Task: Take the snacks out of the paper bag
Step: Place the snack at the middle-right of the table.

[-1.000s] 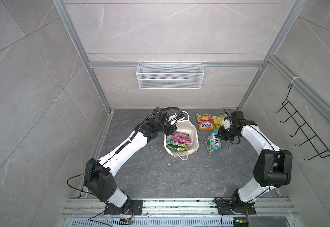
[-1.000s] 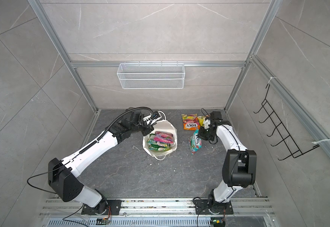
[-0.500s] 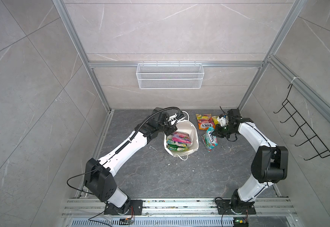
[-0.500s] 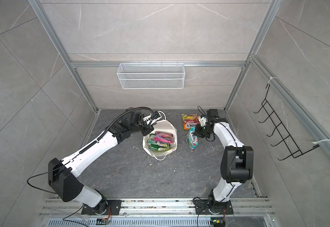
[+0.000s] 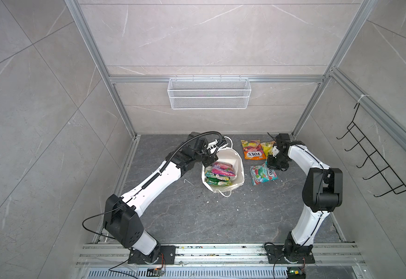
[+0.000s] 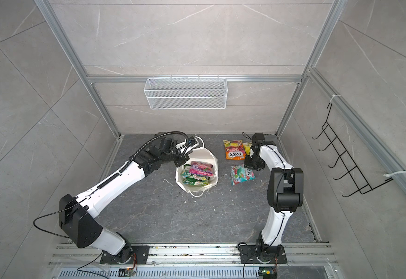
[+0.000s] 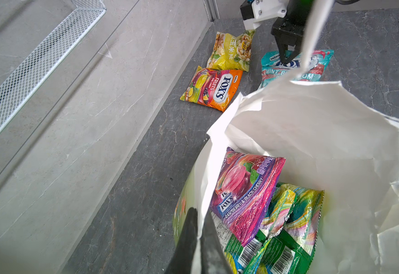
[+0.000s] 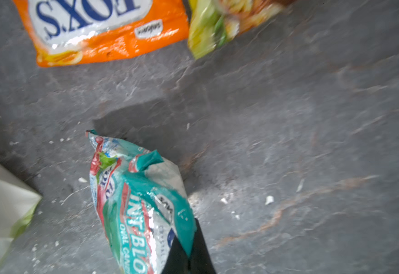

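Observation:
The white paper bag (image 5: 238,169) (image 6: 213,162) stands open on the dark floor. My left gripper (image 7: 199,233) (image 5: 206,161) is shut on its rim, one finger inside and one outside. A purple FOX'S packet (image 7: 246,189) (image 5: 222,168) and green packets (image 7: 288,239) (image 5: 217,180) lie inside. To the right of the bag, my right gripper (image 8: 190,251) (image 5: 270,161) is shut on a corner of the teal snack packet (image 8: 134,201) (image 5: 262,174) (image 7: 318,65), which sags onto the floor. An orange FOX'S packet (image 5: 253,151) (image 8: 98,30) and a yellow packet (image 5: 267,146) (image 7: 231,52) lie behind it.
A white wire-mesh basket (image 5: 209,96) hangs on the back wall. A black hook rack (image 5: 375,166) juts from the right wall. Aluminium frame posts (image 5: 304,113) stand at the back corners. White crumbs (image 8: 268,199) dot the floor around the bag.
My right gripper has shifted slightly left and come down with the teal packet, which hung narrow before and now spreads flatter on the floor. The left arm and bag have not moved.

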You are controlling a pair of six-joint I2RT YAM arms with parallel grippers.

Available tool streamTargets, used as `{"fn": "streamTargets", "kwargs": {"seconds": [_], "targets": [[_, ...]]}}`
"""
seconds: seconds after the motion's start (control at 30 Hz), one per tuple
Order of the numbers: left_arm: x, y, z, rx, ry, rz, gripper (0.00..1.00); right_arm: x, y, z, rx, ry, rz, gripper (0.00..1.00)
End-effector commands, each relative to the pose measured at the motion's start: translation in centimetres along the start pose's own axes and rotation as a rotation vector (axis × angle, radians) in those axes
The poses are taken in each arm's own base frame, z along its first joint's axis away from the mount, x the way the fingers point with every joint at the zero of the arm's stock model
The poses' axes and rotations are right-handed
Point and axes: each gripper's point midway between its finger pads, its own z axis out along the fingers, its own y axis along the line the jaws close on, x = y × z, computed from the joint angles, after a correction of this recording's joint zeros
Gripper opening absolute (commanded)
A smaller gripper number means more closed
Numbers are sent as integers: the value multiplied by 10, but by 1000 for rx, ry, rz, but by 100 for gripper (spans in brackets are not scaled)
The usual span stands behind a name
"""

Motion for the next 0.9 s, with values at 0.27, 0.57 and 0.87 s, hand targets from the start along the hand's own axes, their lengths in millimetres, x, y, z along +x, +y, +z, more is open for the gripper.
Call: {"fn": "streamTargets", "kwargs": {"seconds": [0.27, 0.57, 0.87], "targets": [[-27, 10, -8, -17, -76, -11, 0, -12, -30, 4, 176, 25, -28, 12], [-29, 8, -4, -5, -86, -18, 0, -22, -28, -16, 172, -28, 7, 45], [-28, 8, -4, -9, -88, -15, 0, -2, 44, -56, -71, -190, -24, 76]]}}
